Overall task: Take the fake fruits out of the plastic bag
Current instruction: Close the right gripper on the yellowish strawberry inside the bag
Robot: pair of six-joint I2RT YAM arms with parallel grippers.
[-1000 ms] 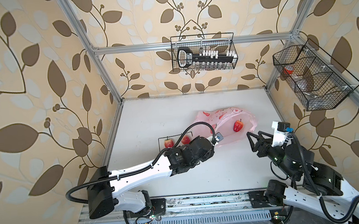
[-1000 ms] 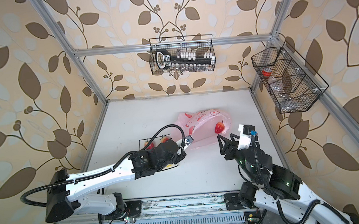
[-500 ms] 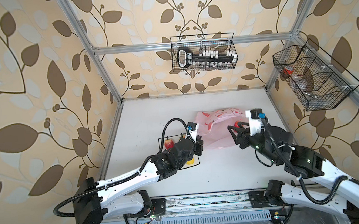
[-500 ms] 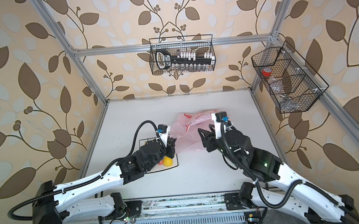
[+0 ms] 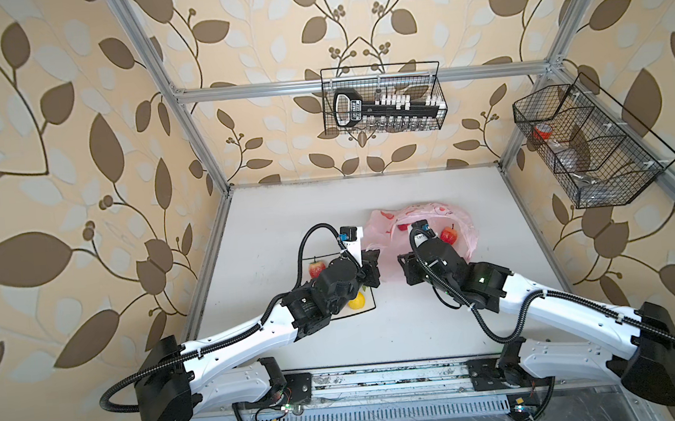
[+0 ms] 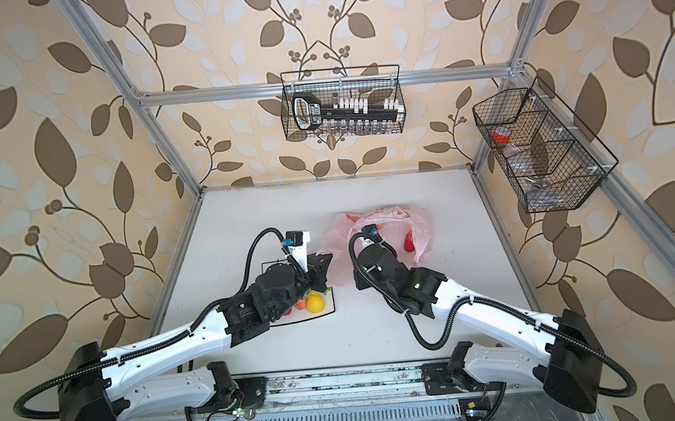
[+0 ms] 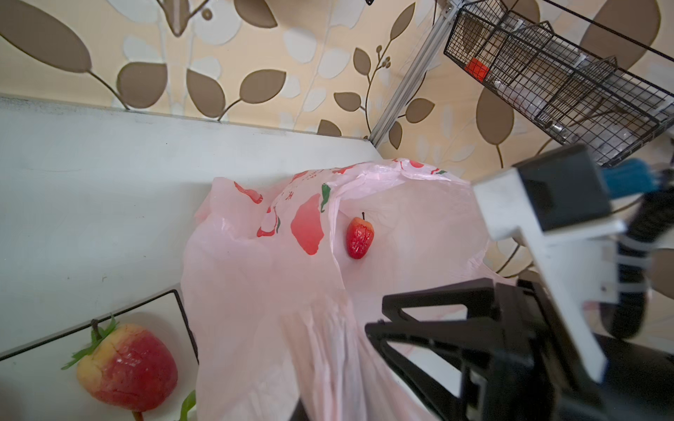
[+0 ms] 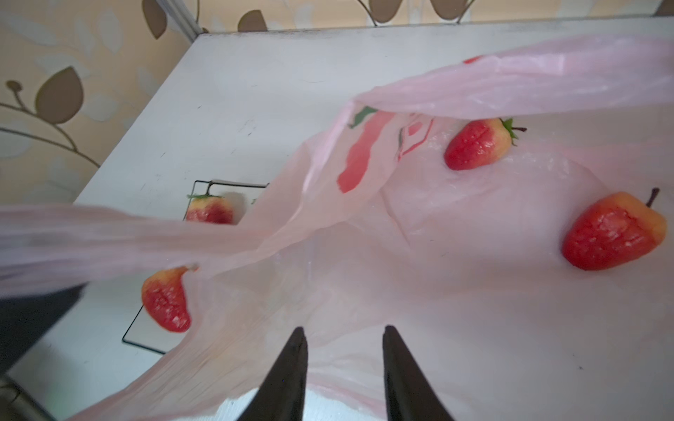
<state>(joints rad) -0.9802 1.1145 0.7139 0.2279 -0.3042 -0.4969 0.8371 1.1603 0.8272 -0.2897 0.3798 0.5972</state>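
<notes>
beside the plate (image 7: 43, 375), left gripper (image 5: 372, 269) jaws pinch the plastic bag (image 7: 255, 291); right gripper (image 8: 343, 330) jaws stand apart over its film.

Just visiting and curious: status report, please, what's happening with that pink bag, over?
Left gripper shut on the plastic bag. Right gripper open at its mouth. Two strawberries inside, other fruit on plate. Bag's own flap hangs across the opening.
</notes>
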